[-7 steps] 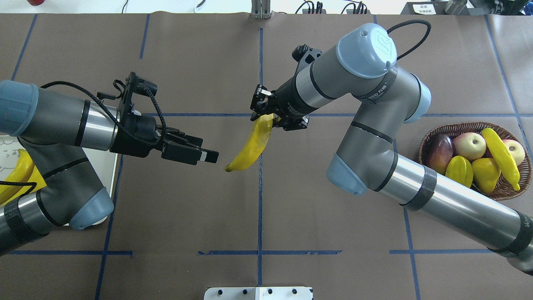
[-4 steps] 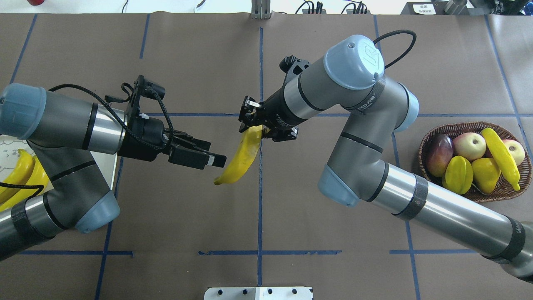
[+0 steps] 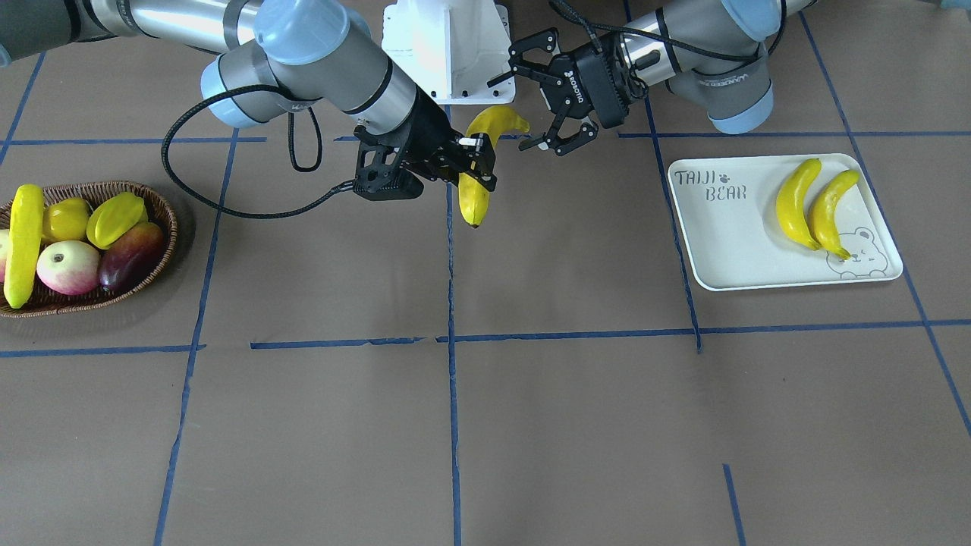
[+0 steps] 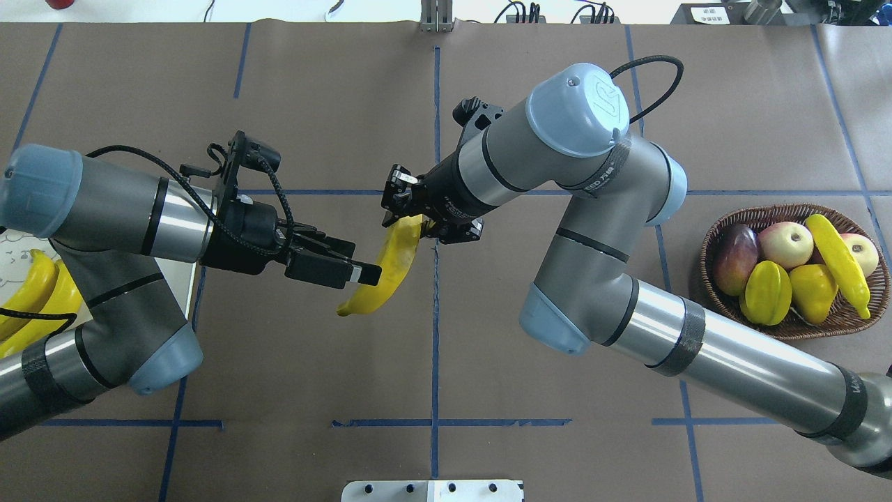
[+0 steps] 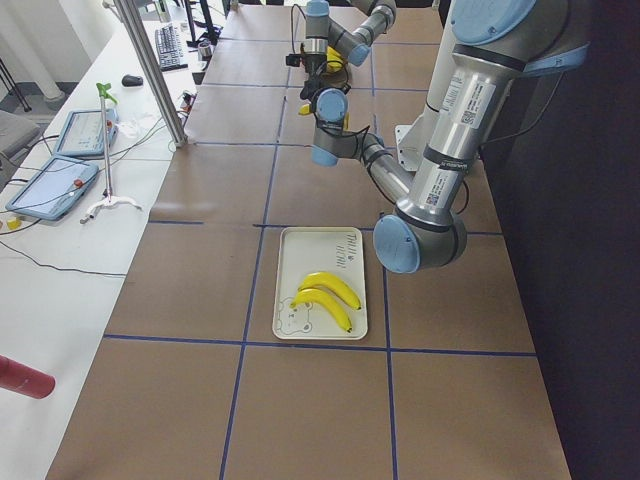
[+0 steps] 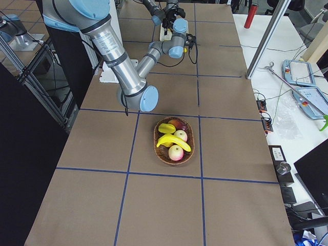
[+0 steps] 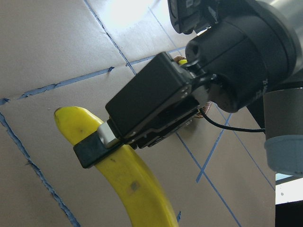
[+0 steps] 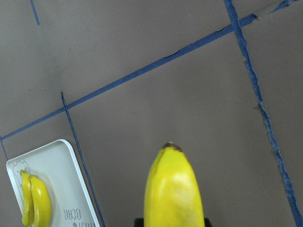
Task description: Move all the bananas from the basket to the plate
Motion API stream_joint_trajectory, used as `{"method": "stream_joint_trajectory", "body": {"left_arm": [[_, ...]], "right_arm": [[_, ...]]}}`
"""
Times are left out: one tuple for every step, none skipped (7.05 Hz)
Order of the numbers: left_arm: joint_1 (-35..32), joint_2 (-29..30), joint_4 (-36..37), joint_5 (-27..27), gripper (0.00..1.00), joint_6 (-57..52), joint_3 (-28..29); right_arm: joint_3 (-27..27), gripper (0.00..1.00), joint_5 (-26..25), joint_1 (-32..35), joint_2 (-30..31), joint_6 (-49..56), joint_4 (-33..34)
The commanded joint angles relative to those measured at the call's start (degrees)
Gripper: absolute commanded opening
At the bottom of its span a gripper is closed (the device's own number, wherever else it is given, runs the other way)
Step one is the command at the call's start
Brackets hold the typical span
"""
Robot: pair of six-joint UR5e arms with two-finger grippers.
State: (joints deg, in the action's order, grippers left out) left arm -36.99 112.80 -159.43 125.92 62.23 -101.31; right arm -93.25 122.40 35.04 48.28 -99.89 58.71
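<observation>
Both arms have closed in over the desk's middle. The right pincer [image 4: 411, 222], clamped on the upper end of the held banana [image 4: 390, 268], has carried it leftward. The left pincer [image 4: 366, 273], spread wide, has advanced to bracket the fruit's free lower half. I judge this a hand-over about to happen, with the task roughly half done. Two bananas [image 3: 793, 203] lie side by side on the plate [image 3: 728, 243] at the desk's left end. The last banana [image 3: 21, 243] tops the basket [image 3: 98, 302] at the right end. The bananas are glossy, smooth and curved, the basket coarse wicker, the plate matte and round-cornered.
</observation>
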Motion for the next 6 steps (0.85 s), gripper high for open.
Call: {"method": "stream_joint_trajectory", "body": {"left_arm": [[0.6,-0.04,0.0,0.03,0.97,0.0,0.06],[1.3,-0.04,0.0,0.03,0.97,0.0,0.06],[1.92,-0.04,0.0,-0.06,0.96,0.0,0.06],[2.44,-0.04,0.0,-0.06,0.92,0.0,0.15],[2.45,-0.04,0.0,-0.06,0.85,0.0,0.32],[2.45,-0.04,0.0,-0.06,0.77,0.0,0.5]], "right_arm": [[-0.01,0.01,-0.05,-0.06,-0.47,-0.3,0.0],[-0.01,0.02,-0.05,-0.06,-0.47,-0.48,0.0],[-0.01,0.02,-0.05,-0.06,-0.56,-0.83,-0.18],[0.17,0.03,-0.14,-0.15,-0.56,-1.7,-1.92],[0.17,0.03,-0.23,-0.23,-0.56,-2.15,-2.11],[0.17,0.03,-0.23,-0.32,-0.56,-2.15,-2.2]]}}
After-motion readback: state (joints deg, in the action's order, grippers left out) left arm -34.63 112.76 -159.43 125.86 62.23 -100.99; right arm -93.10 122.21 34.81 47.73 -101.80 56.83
